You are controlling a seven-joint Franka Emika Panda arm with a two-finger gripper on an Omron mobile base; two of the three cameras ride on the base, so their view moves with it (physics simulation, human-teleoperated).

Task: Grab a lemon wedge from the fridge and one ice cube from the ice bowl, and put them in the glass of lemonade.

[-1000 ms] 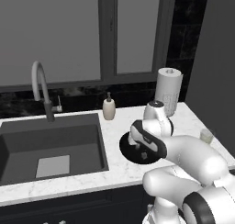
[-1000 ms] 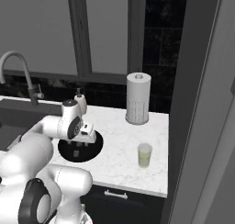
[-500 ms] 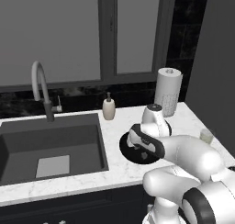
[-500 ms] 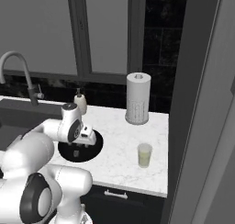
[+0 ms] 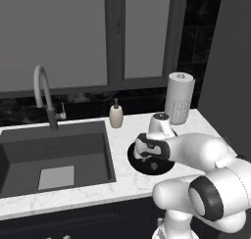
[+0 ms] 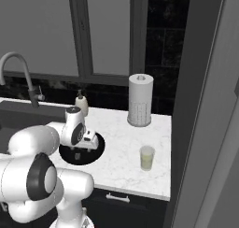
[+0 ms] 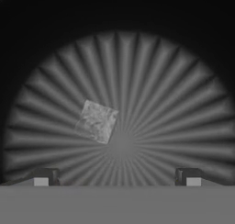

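While hanging over the wide round black ice bowl [image 5: 147,165] on the white marble tabletop [image 5: 122,177], left base view, the tool [image 5: 148,154] is grasping nothing. Right base view: small clear glass of pale yellow-green lemonade [image 6: 147,157] is standing well apart, apparently nothing added; lemon and ice steps both seem left. Hand view: pale grey-white ice cube [image 7: 97,121] is lying in the bowl, jaws spread wide, cube untouched.
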